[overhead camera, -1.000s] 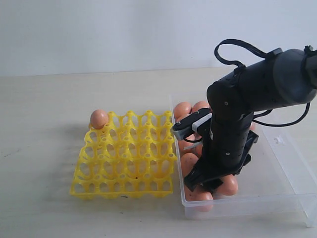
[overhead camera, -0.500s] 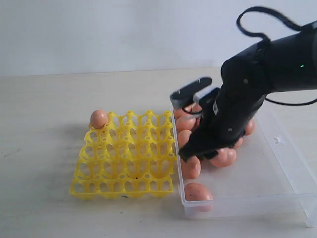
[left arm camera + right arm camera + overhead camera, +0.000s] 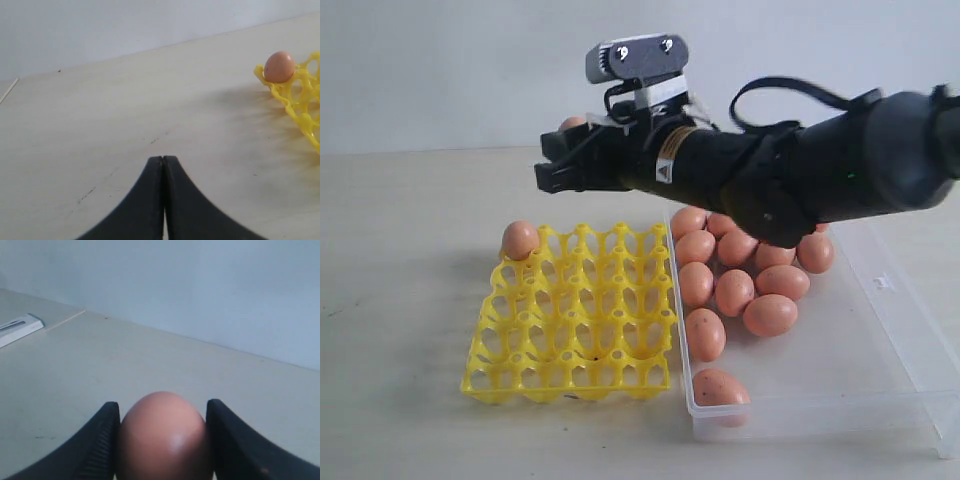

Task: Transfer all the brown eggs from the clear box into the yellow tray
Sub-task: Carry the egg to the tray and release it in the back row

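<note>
My right gripper (image 3: 552, 166) hangs in the air above the far edge of the yellow tray (image 3: 482, 372), shut on one brown egg (image 3: 573, 123). In the right wrist view that egg (image 3: 162, 437) fills the gap between the two black fingers (image 3: 102, 435). One brown egg (image 3: 519, 240) sits in the tray's far left corner cup. Several brown eggs (image 3: 770, 314) lie in the left half of the clear box (image 3: 910, 330). My left gripper (image 3: 163, 159) is shut on nothing, well above the bare table, with the tray corner (image 3: 300, 100) and its egg (image 3: 279, 66) off to one side.
The clear box stands against the tray's right side. A speckled egg (image 3: 719, 387) lies at the box's near left corner. A flat white object (image 3: 17, 327) lies on the table far off in the right wrist view. A pale wall runs behind the table.
My right arm rose out of the clear box with an egg and swung left, to above the tray's far edge. The left gripper was already shut and has stayed in place.
</note>
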`<state>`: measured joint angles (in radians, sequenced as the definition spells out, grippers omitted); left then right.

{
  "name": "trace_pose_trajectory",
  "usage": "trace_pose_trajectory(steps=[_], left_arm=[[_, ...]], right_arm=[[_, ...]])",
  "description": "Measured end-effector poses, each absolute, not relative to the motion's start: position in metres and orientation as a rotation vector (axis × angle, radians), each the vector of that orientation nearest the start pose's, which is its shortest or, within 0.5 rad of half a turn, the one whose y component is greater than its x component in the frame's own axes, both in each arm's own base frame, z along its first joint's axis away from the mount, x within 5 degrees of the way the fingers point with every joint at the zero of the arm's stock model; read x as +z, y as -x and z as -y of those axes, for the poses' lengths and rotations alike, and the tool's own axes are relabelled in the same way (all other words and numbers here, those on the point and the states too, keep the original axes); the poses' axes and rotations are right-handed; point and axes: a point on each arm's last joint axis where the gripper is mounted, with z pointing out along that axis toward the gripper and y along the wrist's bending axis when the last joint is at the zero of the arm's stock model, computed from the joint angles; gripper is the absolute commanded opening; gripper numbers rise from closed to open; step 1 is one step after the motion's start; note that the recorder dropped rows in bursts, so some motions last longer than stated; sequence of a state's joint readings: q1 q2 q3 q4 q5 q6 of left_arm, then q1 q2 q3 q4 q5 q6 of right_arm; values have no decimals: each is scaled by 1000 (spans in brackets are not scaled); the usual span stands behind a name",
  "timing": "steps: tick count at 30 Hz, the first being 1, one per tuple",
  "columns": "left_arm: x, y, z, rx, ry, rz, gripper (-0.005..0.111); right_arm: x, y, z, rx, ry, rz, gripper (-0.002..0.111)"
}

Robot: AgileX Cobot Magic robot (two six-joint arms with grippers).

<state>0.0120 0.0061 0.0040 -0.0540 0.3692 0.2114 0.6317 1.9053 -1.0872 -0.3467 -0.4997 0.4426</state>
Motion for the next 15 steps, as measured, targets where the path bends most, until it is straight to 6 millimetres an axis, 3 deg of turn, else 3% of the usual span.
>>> trace_pose_trajectory(steps=[7, 15], left_arm=[[178, -53, 1, 102, -152, -1857, 0], [178, -53, 1, 102, -152, -1857, 0]], right_arm=[[152, -354, -282, 744, 562, -1853, 0], [123, -371, -296, 771, 546, -1888, 0]])
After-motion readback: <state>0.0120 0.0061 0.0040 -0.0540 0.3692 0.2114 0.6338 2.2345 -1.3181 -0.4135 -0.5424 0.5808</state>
